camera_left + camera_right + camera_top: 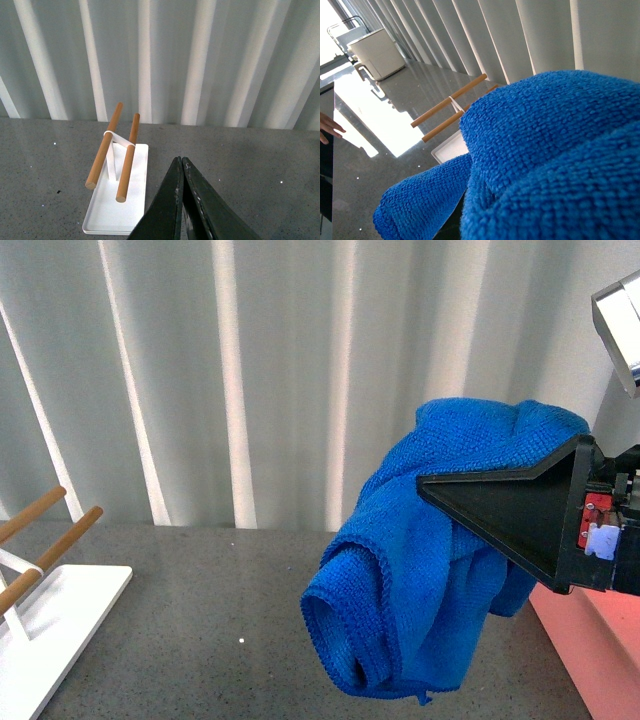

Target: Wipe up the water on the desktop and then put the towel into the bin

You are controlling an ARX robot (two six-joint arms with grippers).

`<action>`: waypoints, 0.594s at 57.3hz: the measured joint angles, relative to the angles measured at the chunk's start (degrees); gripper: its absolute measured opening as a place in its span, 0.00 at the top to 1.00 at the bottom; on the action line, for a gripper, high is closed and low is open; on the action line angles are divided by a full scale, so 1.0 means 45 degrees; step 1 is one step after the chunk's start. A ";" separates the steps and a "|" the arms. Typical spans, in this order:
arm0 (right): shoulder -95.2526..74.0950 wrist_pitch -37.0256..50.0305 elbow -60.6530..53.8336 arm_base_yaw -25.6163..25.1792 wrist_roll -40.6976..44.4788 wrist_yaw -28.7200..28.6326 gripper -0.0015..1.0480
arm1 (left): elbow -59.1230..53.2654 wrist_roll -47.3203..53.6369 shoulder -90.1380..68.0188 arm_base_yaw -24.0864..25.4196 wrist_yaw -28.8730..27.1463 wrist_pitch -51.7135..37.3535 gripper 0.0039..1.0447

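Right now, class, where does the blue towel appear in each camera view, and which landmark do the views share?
Front view: towel hangs right of centre.
Left wrist view: not in it.
Right wrist view: fills most of the foreground.
Shared landmark: the white rack with wooden rods, in all three views.

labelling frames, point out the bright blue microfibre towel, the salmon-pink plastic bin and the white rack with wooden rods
bright blue microfibre towel (385, 590), front view, its hanging fold
salmon-pink plastic bin (605, 650), front view, its visible side
white rack with wooden rods (107, 215), left wrist view, its bare flat base
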State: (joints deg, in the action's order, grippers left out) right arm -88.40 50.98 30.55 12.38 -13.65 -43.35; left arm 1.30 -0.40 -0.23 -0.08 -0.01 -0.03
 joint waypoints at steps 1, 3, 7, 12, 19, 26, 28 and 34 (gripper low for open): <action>-0.0015 -0.0005 0.0000 -0.0005 0.0019 0.0000 0.89 | 0.0000 -0.0010 0.0000 0.0000 0.0000 0.0000 0.97; -0.0058 -0.0053 0.0000 -0.0010 0.0087 0.0044 0.89 | 0.0000 -0.0005 0.0000 0.0000 0.0000 0.0000 0.91; -0.0277 -0.0209 0.0005 -0.0019 0.0194 0.0175 0.89 | 0.0000 -0.0005 0.0000 0.0000 0.0000 0.0000 0.81; -0.0923 -0.1248 0.0223 0.0010 0.0627 0.0913 0.89 | 0.0000 -0.0005 0.0000 0.0000 0.0000 0.0000 0.60; -0.2225 -0.3390 0.1083 0.0155 0.2079 0.1846 0.89 | 0.0000 -0.0005 0.0000 0.0000 0.0000 0.0000 0.38; -0.3264 -0.4760 0.1826 0.0185 0.3055 0.1962 0.89 | 0.0000 -0.0005 0.0000 0.0000 0.0000 0.0000 0.18; -0.3570 -0.5251 0.2147 0.0180 0.3390 0.1982 0.89 | 0.0000 -0.0005 0.0000 0.0000 0.0000 0.0000 0.13; -0.4289 -0.7111 0.3332 0.0087 0.3769 0.2424 0.89 | 0.0000 0.0019 0.0000 0.0000 0.0000 0.0000 0.06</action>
State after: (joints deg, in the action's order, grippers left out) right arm -107.70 18.98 45.54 12.78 3.31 -32.45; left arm 1.30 -0.32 -0.23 -0.08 -0.01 -0.03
